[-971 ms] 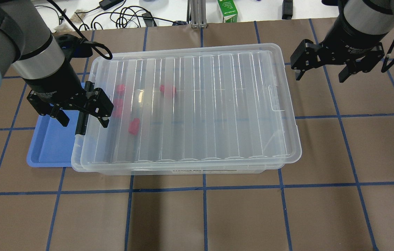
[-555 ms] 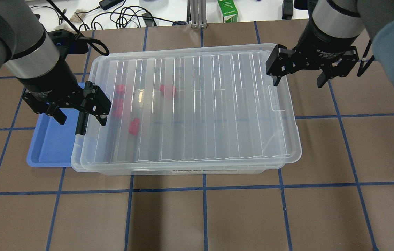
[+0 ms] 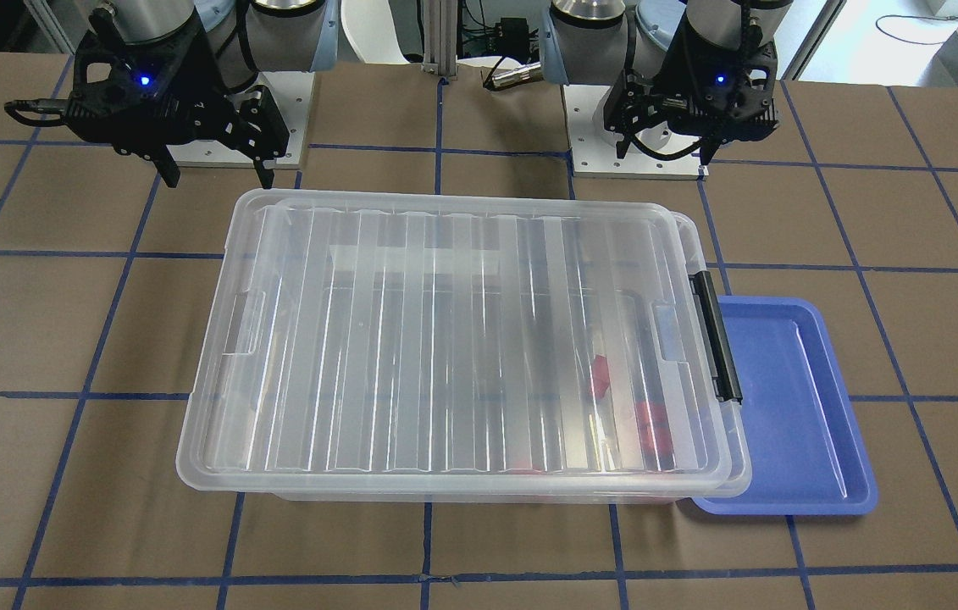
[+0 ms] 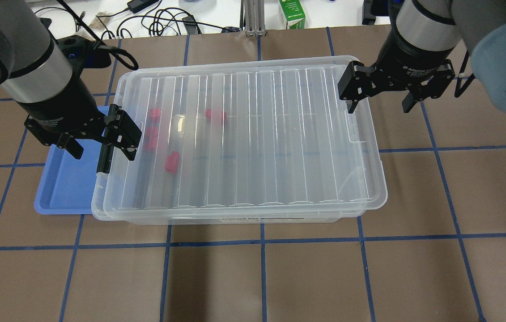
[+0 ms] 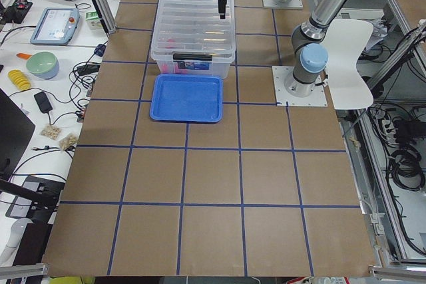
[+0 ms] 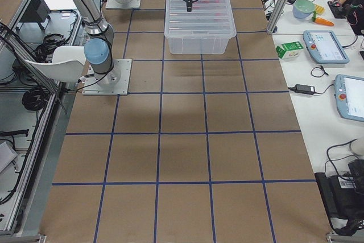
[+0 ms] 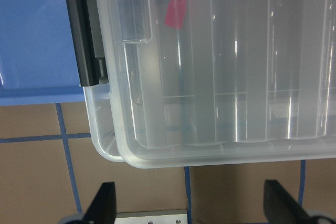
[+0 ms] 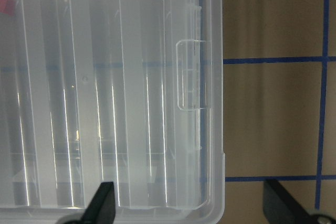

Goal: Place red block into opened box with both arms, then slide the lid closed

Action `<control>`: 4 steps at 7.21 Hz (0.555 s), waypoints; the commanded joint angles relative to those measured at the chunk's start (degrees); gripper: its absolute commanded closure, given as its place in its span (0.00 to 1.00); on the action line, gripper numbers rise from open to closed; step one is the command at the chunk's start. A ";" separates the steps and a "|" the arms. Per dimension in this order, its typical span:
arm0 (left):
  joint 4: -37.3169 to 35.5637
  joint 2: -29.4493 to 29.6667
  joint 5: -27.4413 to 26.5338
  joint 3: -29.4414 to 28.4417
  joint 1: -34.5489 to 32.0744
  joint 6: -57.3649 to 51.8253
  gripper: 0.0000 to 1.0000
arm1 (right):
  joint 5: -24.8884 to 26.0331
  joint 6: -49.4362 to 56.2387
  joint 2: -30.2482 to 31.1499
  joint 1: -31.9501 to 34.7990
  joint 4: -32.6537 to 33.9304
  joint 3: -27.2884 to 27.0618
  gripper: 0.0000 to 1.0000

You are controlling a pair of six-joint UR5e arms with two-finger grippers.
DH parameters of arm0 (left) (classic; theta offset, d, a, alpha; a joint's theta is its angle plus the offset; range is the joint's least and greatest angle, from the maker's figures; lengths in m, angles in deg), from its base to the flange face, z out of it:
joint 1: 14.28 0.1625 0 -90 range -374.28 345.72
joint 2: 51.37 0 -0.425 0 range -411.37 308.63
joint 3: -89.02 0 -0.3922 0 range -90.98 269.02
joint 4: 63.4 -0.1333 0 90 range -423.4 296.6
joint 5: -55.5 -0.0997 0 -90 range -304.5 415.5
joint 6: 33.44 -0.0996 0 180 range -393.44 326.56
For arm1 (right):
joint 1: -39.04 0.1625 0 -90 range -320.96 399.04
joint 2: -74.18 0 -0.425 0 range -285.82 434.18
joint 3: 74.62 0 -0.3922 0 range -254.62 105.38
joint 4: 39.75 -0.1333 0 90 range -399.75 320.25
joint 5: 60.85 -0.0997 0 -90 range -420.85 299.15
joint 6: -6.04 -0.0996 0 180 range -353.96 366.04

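The clear box (image 4: 253, 219) sits mid-table with the ribbed lid (image 4: 253, 134) lying on it, shifted a little toward my right. Several red blocks, such as one red block (image 4: 172, 162) and another (image 4: 215, 115), show through the lid near the box's left end. My left gripper (image 4: 103, 154) hangs open high above that end; the left wrist view shows the black latch (image 7: 84, 30) and a red block (image 7: 176, 10). My right gripper (image 4: 379, 107) is open over the lid's right end, beside its notch (image 8: 189, 74).
A shallow blue tray (image 4: 65, 183) lies partly under the box's left end. Cables and a green carton (image 4: 292, 13) lie on the white table beyond the far edge. Both arm bases (image 3: 652, 127) stand on the near side of the box. Brown gridded tabletop surrounds it.
My right gripper has moved left from beside the box to above the lid's right end. My left gripper has risen slightly. Lid and blocks have not moved.
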 commanded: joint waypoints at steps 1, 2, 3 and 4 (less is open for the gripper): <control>0.09 -0.70 0.08 0.45 0.16 0.16 0.00 | -0.35 0.03 -0.03 0.00 0.08 -0.03 0.00; 0.18 -0.70 0.08 0.63 0.16 -0.09 0.00 | -0.35 -0.32 0.06 0.18 -0.10 -0.03 0.00; 0.35 -0.70 -0.01 0.80 0.16 -0.18 0.00 | -0.26 -0.42 -0.03 0.18 -0.10 -0.03 0.00; 0.27 -0.70 -0.01 0.80 0.16 -0.19 0.00 | -0.26 -0.50 0.06 0.09 -0.01 -0.03 0.00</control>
